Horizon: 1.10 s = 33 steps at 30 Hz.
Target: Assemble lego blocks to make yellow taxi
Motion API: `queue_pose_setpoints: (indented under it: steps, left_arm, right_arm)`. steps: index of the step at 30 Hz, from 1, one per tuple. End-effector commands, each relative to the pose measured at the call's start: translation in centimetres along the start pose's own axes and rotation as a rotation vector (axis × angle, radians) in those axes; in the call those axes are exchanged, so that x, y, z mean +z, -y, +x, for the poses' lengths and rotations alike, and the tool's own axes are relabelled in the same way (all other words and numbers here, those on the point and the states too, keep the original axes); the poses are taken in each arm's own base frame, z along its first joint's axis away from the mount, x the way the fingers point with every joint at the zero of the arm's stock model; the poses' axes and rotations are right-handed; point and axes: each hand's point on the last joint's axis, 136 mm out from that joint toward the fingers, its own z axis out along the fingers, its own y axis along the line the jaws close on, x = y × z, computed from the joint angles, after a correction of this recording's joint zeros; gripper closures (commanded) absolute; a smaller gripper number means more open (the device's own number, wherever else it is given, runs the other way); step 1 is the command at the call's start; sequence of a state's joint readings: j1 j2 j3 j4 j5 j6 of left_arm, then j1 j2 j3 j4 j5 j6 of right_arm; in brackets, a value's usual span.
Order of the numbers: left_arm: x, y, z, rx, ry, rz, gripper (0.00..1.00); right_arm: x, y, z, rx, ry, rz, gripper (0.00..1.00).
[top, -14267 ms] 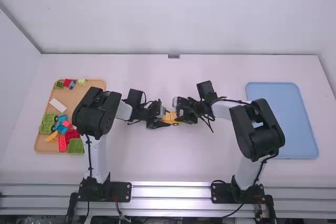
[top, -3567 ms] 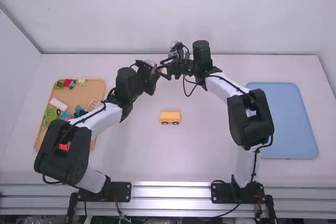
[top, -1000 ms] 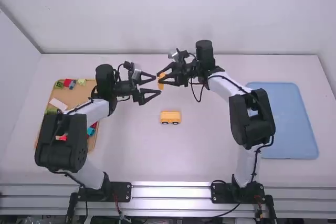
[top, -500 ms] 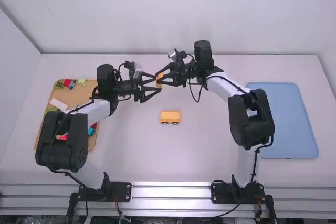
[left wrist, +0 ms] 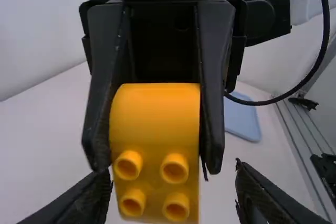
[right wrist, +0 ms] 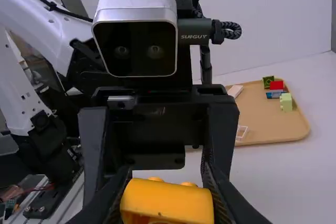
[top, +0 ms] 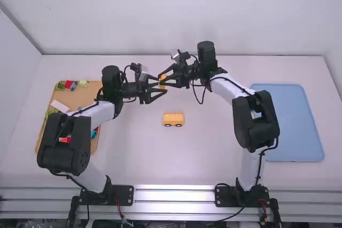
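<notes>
- Near the centre of the high view, the right gripper [top: 161, 80] has its jaws closed on a smooth yellow block [left wrist: 155, 121], above the desk [top: 214, 158].
- This block has a rounded side and 4 hollow, round studs.
- The left gripper [top: 162, 85] faces it; its jaws are wide open, hold nothing, and have space beside the block.
- In the middle of the high view, the yellow car piece [top: 173, 117], boxy and smooth, stands on the white, matt desk with 2 dark round wheels visible.
- At left, the tan tray [top: 80, 97] with rounded corners carries coloured blocks and a flat white piece [top: 60, 105].
- At right lies a flat blue tray [top: 288, 121].
</notes>
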<state>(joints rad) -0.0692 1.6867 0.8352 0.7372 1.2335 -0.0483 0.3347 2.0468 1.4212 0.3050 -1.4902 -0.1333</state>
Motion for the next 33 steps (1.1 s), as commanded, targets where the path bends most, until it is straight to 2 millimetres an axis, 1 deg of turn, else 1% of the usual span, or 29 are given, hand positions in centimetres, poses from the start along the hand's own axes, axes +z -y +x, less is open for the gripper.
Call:
queue_pose_setpoints:
  steps: [1, 2, 4, 5, 6, 7, 9, 12, 13, 14, 16, 17, 19, 21, 23, 24, 25, 26, 27, 30, 33]
  left_arm:
    - [-0.2, -0.2, -0.7, 0.033, 0.008, -0.001, 0.48]
    - [-0.3, -0.2, -0.7, 0.033, 0.009, -0.002, 0.51]
    - [-0.3, -0.3, -0.7, 0.033, 0.009, -0.004, 0.62]
    - [-0.3, -0.2, -0.7, 0.034, 0.009, -0.003, 0.66]
    - [-0.1, 0.0, -0.7, 0.034, 0.007, 0.004, 0.79]
    - [0.0, 0.0, -0.7, 0.035, 0.007, 0.004, 0.84]
    - [-0.1, -0.1, -0.8, 0.04, 0.01, 0.004, 0.9]
    - [-0.2, -0.1, -0.8, 0.045, 0.012, 0.006, 0.9]
    - [-0.3, -0.1, -0.9, 0.047, 0.013, 0.004, 0.87]
    - [-0.5, -0.3, -0.8, 0.042, 0.013, -0.002, 0.86]
    - [-1.0, -0.9, -0.7, 0.017, 0.009, -0.024, 0.86]
    - [-1.5, -1.5, -0.5, -0.005, 0.005, -0.046, 0.89]
    - [-2.9, -2.6, 0.4, -0.039, -0.018, -0.086, 0.91]
    - [-4.0, -3.8, 1.4, -0.072, -0.052, -0.143, 0.92]
    - [-5.0, -5.6, 2.7, -0.121, -0.116, -0.253, 0.92]
    - [-5.5, -6.6, 3.7, -0.13, -0.178, -0.321, 0.94]
    - [-5.6, -6.8, 3.9, -0.13, -0.195, -0.336, 0.94]
    - [-6.0, -7.4, 4.7, -0.127, -0.277, -0.389, 0.95]
    - [-6.1, -7.7, 5.2, -0.116, -0.351, -0.423, 0.98]
    - [-6.1, -7.2, 6.0, -0.027, -0.547, -0.444, 0.98]
    - [-6.4, -6.1, 7.0, 0.116, -0.729, -0.401, 0.98]
  right_arm:
    - [0.2, -0.5, -0.8, -0.021, 0.005, -0.046, 0.83]
    - [0.2, -0.6, -0.8, -0.021, 0.006, -0.052, 0.83]
    - [0.2, -0.6, -0.8, -0.021, 0.006, -0.05, 0.83]
    - [0.2, -0.6, -0.8, -0.021, 0.006, -0.05, 0.83]
    - [0.3, -0.6, -0.8, -0.021, 0.005, -0.052, 0.83]
    - [0.3, -0.6, -0.8, -0.022, 0.005, -0.051, 0.82]
    - [0.2, -0.6, -0.8, -0.026, 0.006, -0.048, 0.79]
    - [0.2, -0.2, -0.8, -0.024, 0.003, -0.03, 0.64]
    - [0.2, 0.1, -0.7, -0.024, 0.001, -0.011, 0.27]
    - [0.2, 0.5, -0.7, -0.018, -0.001, 0.015, 0.02]
    - [-0.5, 1.7, -0.7, 0.005, -0.002, 0.08, 0.01]
    - [-0.9, 2.4, -0.7, 0.019, -0.002, 0.12, 0.01]
    - [-2.7, 4.5, -0.7, 0.053, 0.001, 0.245, 0.01]
    - [-4.1, 5.9, -0.6, 0.078, 0.007, 0.327, 0.01]
    - [-5.7, 7.1, -0.6, 0.107, 0.016, 0.402, 0.01]
    - [-6.7, 7.7, -0.6, 0.124, 0.023, 0.447, 0.01]
    - [-7.0, 7.9, -0.6, 0.126, 0.024, 0.457, 0.02]
    - [-8.0, 8.6, -0.4, 0.139, 0.026, 0.508, 0.02]
    - [-8.6, 9.2, -0.2, 0.15, 0.023, 0.55, 0.01]
    - [-10.3, 10.8, 0.4, 0.191, 0.0, 0.706, 0.01]
    - [-11.1, 10.6, 0.6, 0.164, -0.072, 0.8, 0.01]
